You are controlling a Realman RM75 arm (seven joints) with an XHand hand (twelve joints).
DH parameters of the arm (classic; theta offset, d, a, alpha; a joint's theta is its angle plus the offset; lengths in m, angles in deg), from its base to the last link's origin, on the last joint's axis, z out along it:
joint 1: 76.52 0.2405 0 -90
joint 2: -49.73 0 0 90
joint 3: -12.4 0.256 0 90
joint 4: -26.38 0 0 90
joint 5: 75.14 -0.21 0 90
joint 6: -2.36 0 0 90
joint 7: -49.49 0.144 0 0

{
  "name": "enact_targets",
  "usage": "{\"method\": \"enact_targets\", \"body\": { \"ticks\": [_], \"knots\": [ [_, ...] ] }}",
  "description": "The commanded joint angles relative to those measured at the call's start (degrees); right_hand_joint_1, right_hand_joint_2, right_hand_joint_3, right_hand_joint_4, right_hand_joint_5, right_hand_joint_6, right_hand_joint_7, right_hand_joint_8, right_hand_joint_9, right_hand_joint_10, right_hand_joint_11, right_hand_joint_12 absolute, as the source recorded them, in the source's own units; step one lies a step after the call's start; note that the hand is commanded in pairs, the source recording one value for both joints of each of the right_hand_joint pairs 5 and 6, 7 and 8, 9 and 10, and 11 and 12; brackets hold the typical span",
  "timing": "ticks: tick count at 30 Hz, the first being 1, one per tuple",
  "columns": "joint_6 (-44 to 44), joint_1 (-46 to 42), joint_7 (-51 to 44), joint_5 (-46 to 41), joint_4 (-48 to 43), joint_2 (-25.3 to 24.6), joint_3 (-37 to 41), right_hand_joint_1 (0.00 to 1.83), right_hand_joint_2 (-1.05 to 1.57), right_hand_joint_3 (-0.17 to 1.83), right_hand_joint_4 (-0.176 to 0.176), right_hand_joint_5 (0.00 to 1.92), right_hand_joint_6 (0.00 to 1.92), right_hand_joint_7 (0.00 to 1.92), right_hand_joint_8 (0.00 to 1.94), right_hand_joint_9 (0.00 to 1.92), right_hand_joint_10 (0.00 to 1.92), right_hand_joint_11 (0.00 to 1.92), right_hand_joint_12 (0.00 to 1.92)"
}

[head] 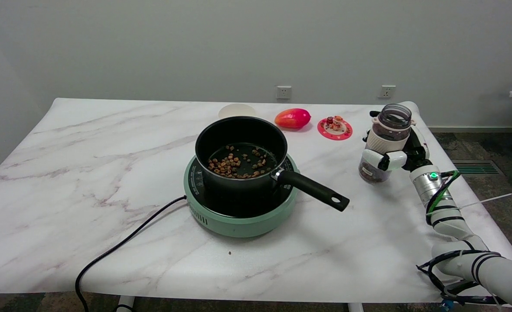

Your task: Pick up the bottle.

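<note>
A clear, open-topped bottle [386, 141] with a white band and dark contents is held over the right side of the marble table [86, 173]. My right hand [396, 154] wraps around it, white fingers [379, 158] across its lower front and the palm behind it. The bottle looks upright, leaning slightly. Its base is at or just above the tabletop; I cannot tell if it touches.
A black saucepan [240, 151] holding brown bits sits on a green hotplate [238, 216], its handle [314, 189] pointing toward the bottle. A power cord [121, 245] trails to the front left. Behind lie a red fruit [292, 118], a small red plate [334, 128] and a pale lid [237, 110].
</note>
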Motion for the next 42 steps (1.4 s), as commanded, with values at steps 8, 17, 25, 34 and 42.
{"method": "enact_targets", "body": {
  "ticks": [8,17,25,34,42],
  "knots": [
    [0.50,-0.30,0.15,-0.05,0.36,0.21,0.95,1.66,0.55,0.96,0.000,1.64,1.64,1.92,1.92,1.59,1.59,1.25,1.25],
    [1.62,1.61,0.23,0.46,-1.04,0.88,1.32,1.66,0.56,0.82,0.000,1.92,1.92,1.92,1.92,1.57,1.57,1.20,1.20],
    [-0.03,5.34,0.31,6.68,-7.31,3.44,1.32,1.65,0.54,0.84,0.000,1.92,1.92,1.92,1.92,1.57,1.57,1.16,1.16],
    [-5.73,9.54,0.00,17.39,-17.30,5.88,1.26,1.64,0.64,0.80,0.000,1.92,1.92,1.92,1.92,1.61,1.61,1.18,1.18],
    [-10.68,12.11,0.31,27.25,-27.32,11.35,0.71,1.64,0.66,0.78,0.000,1.92,1.92,1.92,1.92,1.61,1.61,1.18,1.18]
  ]
}}
